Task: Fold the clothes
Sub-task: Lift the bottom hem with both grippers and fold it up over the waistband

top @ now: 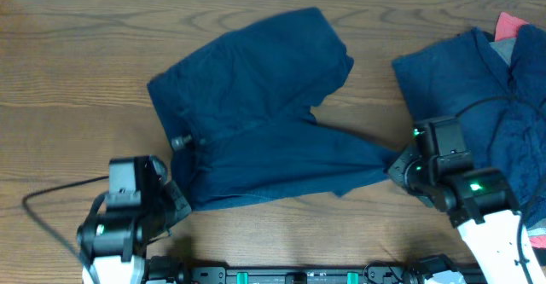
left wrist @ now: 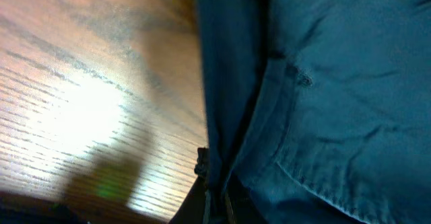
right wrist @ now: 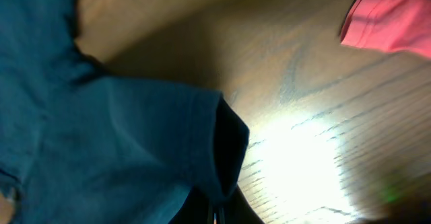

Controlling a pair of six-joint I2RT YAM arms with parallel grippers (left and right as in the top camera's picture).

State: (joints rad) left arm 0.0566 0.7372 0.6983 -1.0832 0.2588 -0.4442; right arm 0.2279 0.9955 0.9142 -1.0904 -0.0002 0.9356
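Dark navy shorts [top: 256, 105] lie spread on the table, one leg toward the back, the other running right along the front. My left gripper [top: 175, 197] is shut on the shorts' waistband corner at front left; the cloth edge [left wrist: 222, 177] runs into the jaws. My right gripper [top: 394, 166] is shut on the hem of the front leg; that hem corner [right wrist: 225, 163] hangs into the jaws. A pile of more navy clothes [top: 486, 88] lies at the right, with a red-pink piece [top: 510, 24] and a grey piece [top: 505, 52] sticking out from under it.
The wooden table [top: 68, 79] surrounds the shorts. A small dark button or fastener [top: 180, 142] sits on the waistband. The red-pink piece also shows in the right wrist view [right wrist: 387, 22]. A black cable [top: 51, 194] runs at front left.
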